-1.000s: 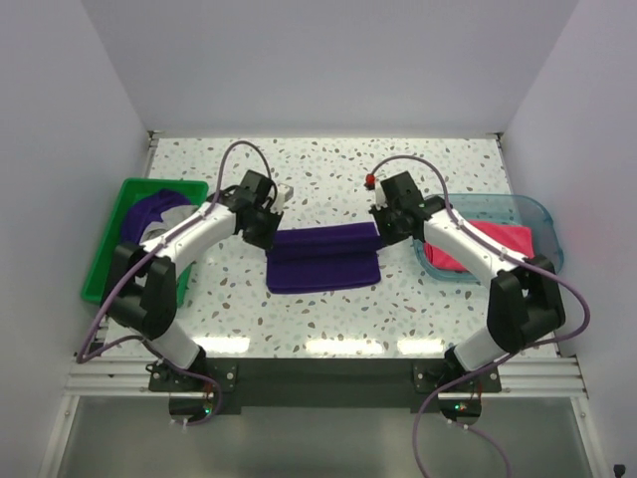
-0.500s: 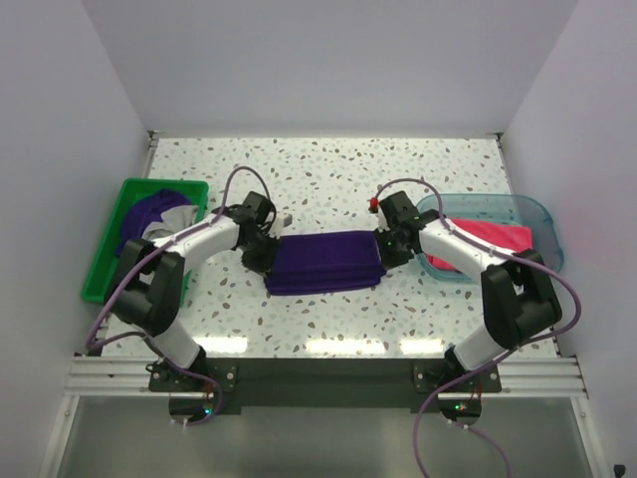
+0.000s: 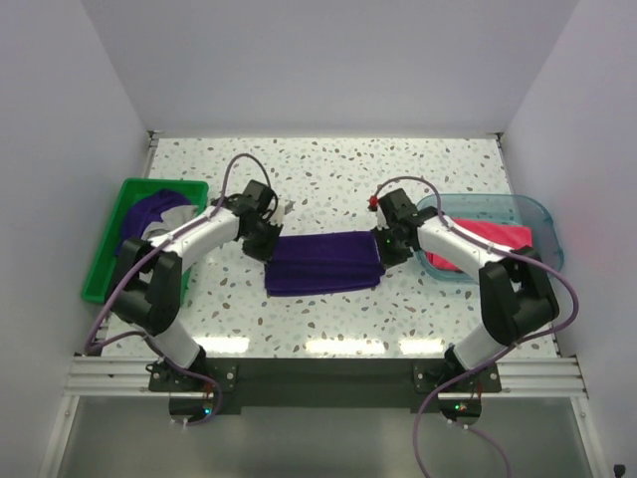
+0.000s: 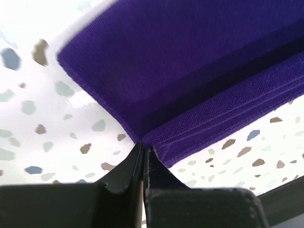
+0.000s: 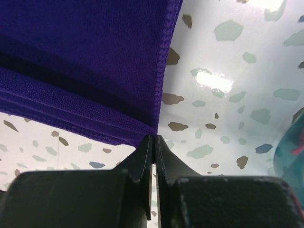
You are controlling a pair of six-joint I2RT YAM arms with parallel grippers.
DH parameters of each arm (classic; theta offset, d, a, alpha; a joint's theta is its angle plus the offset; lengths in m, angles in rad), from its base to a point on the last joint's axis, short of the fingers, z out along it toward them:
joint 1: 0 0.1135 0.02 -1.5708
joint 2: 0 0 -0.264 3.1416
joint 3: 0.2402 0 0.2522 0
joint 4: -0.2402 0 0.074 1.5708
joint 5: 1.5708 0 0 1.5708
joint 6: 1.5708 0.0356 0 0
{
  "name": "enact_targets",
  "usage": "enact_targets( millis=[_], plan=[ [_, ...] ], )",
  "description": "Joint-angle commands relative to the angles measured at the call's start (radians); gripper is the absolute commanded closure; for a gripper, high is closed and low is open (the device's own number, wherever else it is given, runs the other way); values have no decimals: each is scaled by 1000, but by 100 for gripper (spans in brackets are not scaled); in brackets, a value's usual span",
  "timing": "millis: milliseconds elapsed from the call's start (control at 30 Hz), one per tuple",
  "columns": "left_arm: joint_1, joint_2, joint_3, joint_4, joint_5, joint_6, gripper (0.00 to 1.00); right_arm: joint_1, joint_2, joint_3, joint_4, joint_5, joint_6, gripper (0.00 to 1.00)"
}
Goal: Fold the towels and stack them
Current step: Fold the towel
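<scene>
Folded purple towel is lying flat mid-table; left gripper is sitting at its 9 o'clock end, fingers pressed together, pinching the corner; right gripper is pinching the 3 o'clock corner likewise; pink towel is resting in teal tray at 3 o'clock; green bin at 9 o'clock is holding bundled towels.

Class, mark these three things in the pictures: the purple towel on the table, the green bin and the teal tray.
purple towel (image 3: 323, 261), top view, middle of its upper folded layer.
green bin (image 3: 105, 249), top view, its left wall.
teal tray (image 3: 545, 227), top view, its right wall.
</scene>
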Motion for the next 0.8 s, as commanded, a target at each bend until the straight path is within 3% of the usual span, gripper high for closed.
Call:
enact_targets(
  millis=[0,367,767],
  plan=[
    [6,-37,71,-40,-82,20,97,-7,-62,68,-12,44,3,100],
    [15,82,311,85,-387,80,98,-7,30,280,139,271,-134,100],
    [81,211,499,144,-401,95,98,-7,194,473,267,393,-286,100]
  ],
)
